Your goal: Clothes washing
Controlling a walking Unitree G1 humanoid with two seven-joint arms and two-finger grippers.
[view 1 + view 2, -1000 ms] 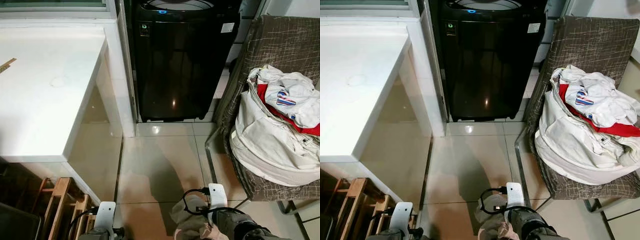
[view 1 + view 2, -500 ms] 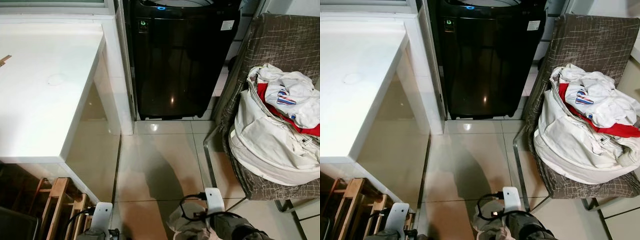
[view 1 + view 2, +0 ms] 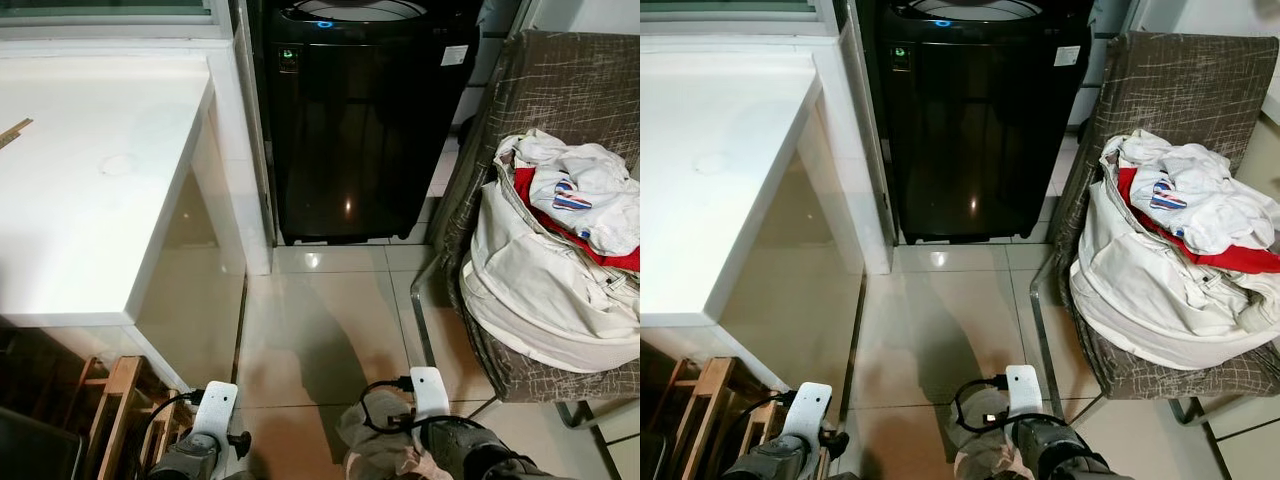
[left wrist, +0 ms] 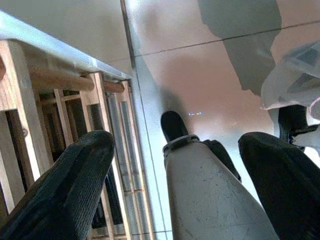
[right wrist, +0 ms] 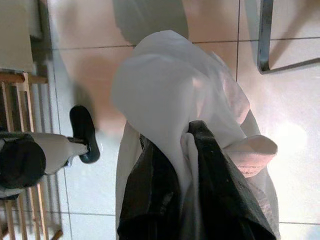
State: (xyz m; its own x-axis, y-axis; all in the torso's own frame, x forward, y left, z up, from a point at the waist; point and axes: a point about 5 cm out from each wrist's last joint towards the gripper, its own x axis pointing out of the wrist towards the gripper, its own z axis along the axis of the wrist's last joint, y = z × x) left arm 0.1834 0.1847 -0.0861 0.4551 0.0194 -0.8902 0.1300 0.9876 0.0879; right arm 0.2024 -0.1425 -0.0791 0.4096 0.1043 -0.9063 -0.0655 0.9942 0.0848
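Right wrist view has the right gripper [image 5: 187, 145] pinched narrow on a white garment [image 5: 170, 95] hanging low over the floor tiles; carrying it well means keeping that pinch firm and lifting it clear before reaching the far washing machine [image 3: 365, 110]. Left wrist view adds the left gripper [image 4: 175, 185], spread wide, holding nothing

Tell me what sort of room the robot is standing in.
Most likely a home laundry corner. A black top-loading washing machine stands against the wall on a tiled floor, a chair beside it holds a pile of clothes, and the right gripper grips a pale garment.
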